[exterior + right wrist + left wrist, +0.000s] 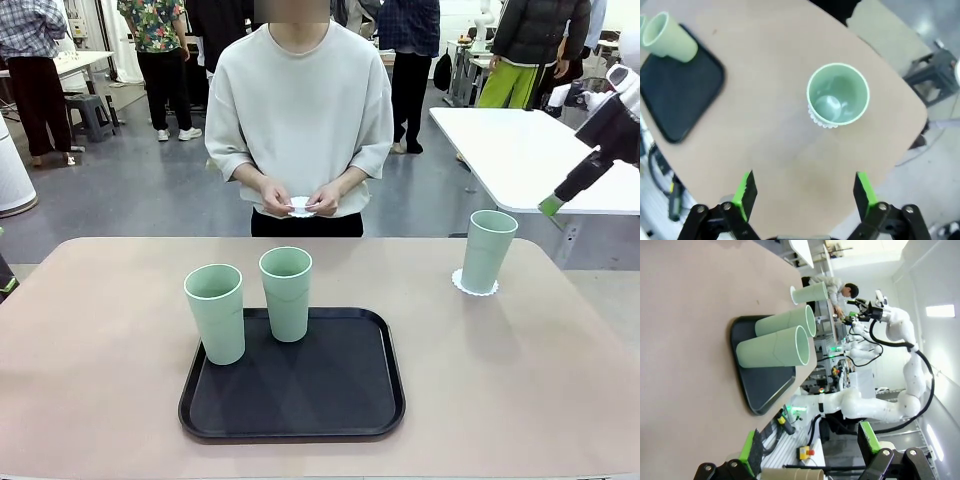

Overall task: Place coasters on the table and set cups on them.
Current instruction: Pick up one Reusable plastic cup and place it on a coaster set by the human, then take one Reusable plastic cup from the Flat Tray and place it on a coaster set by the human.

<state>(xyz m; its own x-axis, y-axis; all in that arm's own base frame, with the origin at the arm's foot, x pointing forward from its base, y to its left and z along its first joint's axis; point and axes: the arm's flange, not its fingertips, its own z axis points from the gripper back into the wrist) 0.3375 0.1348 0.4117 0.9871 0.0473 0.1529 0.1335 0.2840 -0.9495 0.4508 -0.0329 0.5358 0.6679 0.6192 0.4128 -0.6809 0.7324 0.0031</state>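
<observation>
The right gripper (805, 192) hangs above the table (520, 370) with its two green-padded fingers (746, 192) spread wide and nothing between them. One cup (837, 95) stands upright ahead of those fingers, well clear of both pads. It lies roughly between their lines and a little toward the right-hand one in the wrist view, which looks straight down into its mouth. The cup sits on a coaster (821, 121), whose scalloped white rim shows around the base. In the front view this pair is near the table's far right corner, and the gripper is raised off to the right, beyond the table edge.

The left gripper (809, 445) is also held open, pads far apart and gripping nothing. All the cups lie well ahead of it, none near its fingers.

There are three cups in all. Besides the one on the coaster, two stand upright on the black tray (300, 390) in the middle of the table. The left cup (215, 312) is at the tray's left edge and the middle cup (286, 293) is at its back edge, close together but apart.

Of coasters, one is on the table under its cup. The person at the far side holds white scalloped material (301, 207) between both hands (275, 195). It is too small to tell whether that is one coaster or two stacked.
</observation>
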